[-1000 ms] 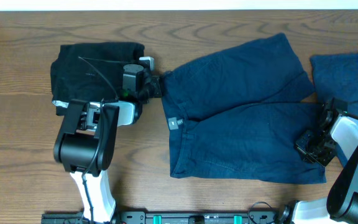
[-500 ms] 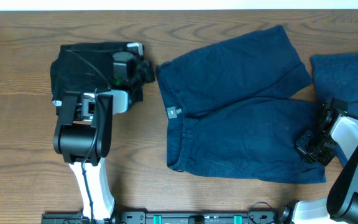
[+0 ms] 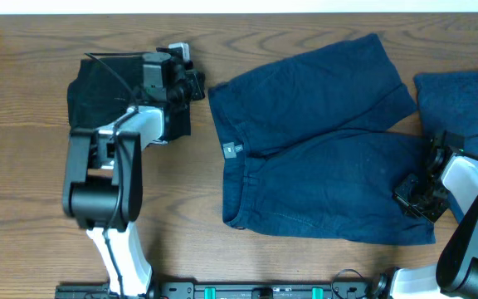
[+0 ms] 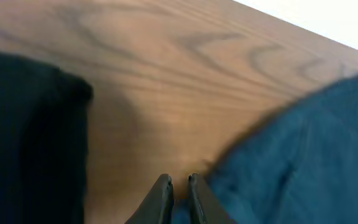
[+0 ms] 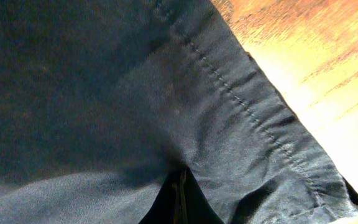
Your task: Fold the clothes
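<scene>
Navy shorts (image 3: 322, 141) lie spread flat in the middle of the table. My left gripper (image 3: 199, 85) is at their upper left waistband corner. In the left wrist view (image 4: 179, 180) its fingers are nearly together, with blue fabric (image 4: 303, 143) between them low down. A black garment (image 3: 98, 87) lies at the left under the left arm, and shows in the left wrist view (image 4: 23, 124). My right gripper (image 3: 407, 198) is shut at the hem of the shorts' lower right leg. In the right wrist view (image 5: 180, 183) the fabric (image 5: 104, 93) bunches round its tips.
A second navy garment (image 3: 463, 95) lies at the right edge, partly under the right arm. Bare wooden table (image 3: 23, 191) shows at the left and front, with a pale wall strip along the back edge.
My left gripper has pulled the shorts' waistband corner up and to the left, shifting the shorts, then moved slightly further towards the black garment. The right gripper has not moved.
</scene>
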You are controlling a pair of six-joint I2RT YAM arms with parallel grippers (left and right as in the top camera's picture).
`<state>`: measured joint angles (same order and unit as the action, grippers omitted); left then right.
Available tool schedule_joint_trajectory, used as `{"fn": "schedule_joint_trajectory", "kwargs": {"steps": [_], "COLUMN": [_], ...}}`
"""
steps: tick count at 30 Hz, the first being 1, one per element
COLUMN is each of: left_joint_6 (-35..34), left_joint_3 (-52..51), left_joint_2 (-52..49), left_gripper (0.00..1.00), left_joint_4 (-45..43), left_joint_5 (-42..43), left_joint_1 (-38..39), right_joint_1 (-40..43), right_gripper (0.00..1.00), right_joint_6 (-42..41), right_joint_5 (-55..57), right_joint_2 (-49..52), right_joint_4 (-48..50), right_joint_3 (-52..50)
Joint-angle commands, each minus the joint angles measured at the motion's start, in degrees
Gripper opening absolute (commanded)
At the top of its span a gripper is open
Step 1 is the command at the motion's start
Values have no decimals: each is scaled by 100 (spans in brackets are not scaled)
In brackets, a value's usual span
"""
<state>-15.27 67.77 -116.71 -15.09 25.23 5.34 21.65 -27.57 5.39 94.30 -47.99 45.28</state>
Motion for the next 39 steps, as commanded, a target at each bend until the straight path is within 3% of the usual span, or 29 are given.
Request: {"fn": "schedule_joint_trajectory", "kwargs": {"steps": [1,9,27,39], "left_joint_6": [468,1327,1257,1147], "left_joint_3": [114,103,92,94], "left_joint_2": [452,315,-632,-151], "left_gripper": [13,11,11,11], "left_joint_4": [640,1941,1220,1770], "left_joint_5": [286,280,-105,-236], "left_joint_1": [-20,199,577,444], "right_joint_1": [2,2,2,2], "right_gripper": [1,1,1,1], "right_joint_6": [66,68,109,166], "right_joint_5": [160,103,35,-55], "right_joint_2": [579,579,579,579], "right_joint_4": [518,540,560,601], "right_joint_3": [-422,-422,-422,-422]}}
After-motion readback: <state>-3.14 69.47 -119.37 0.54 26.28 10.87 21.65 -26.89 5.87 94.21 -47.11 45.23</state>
